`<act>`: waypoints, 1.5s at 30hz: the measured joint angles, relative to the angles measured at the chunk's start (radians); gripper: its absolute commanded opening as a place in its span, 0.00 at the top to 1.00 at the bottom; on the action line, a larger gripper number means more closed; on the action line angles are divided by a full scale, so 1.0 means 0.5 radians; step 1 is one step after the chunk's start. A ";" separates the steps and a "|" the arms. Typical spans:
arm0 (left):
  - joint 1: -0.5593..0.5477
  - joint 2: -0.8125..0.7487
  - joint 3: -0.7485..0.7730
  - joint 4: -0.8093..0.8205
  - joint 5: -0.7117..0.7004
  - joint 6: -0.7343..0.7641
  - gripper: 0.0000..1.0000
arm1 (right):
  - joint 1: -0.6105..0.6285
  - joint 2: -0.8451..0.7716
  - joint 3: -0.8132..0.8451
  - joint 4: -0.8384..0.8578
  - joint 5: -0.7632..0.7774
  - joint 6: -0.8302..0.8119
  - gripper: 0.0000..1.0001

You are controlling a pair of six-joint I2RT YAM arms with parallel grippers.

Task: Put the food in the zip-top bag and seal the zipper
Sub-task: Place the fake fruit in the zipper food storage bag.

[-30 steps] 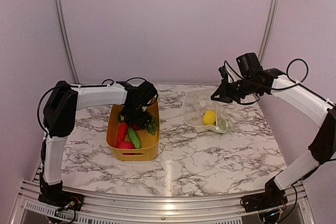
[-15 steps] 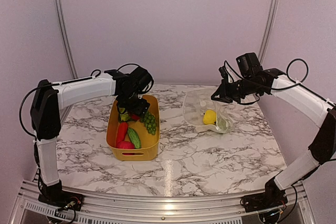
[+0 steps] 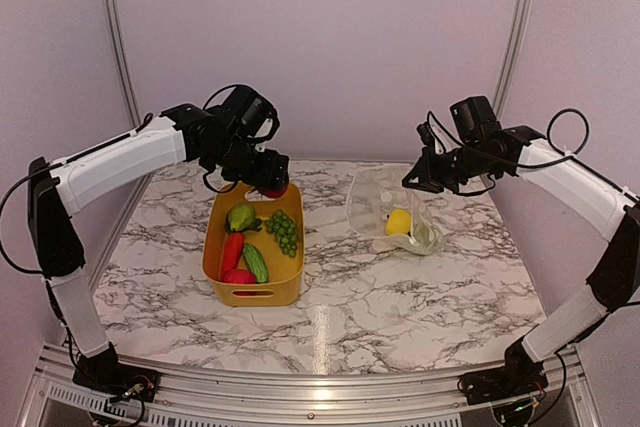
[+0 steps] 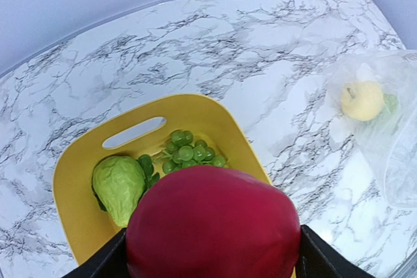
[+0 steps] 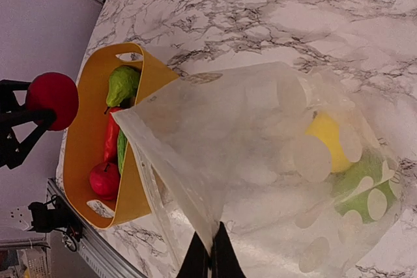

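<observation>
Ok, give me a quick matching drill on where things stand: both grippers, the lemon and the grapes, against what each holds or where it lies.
Things:
1. left gripper
2. right gripper
3. lemon
4. grapes

States or places:
A. inside the bag
B. holds a red apple
C. in the bin
D. pinches the bag's edge

Pairs: 1-B, 2-D, 3-A, 4-C
</observation>
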 measured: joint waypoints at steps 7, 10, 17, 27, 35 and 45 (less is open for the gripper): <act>-0.156 -0.060 0.034 0.275 0.287 -0.058 0.33 | 0.000 0.001 0.091 -0.027 0.001 -0.002 1.00; -0.227 -0.075 0.041 0.430 0.421 -0.101 0.34 | 0.005 0.002 0.108 -0.031 0.002 -0.001 1.00; -0.374 -0.061 0.069 0.714 0.658 -0.195 0.36 | 0.031 0.003 0.115 -0.034 -0.002 0.002 1.00; -0.484 0.111 0.132 0.777 0.690 -0.230 0.36 | 0.040 0.005 0.137 -0.047 -0.018 0.004 1.00; -0.512 0.321 0.233 0.748 0.568 -0.295 0.30 | 0.040 0.005 0.137 -0.048 -0.054 0.014 1.00; -0.512 0.511 0.462 0.651 0.304 -0.426 0.30 | 0.041 0.005 0.130 -0.048 -0.084 0.035 1.00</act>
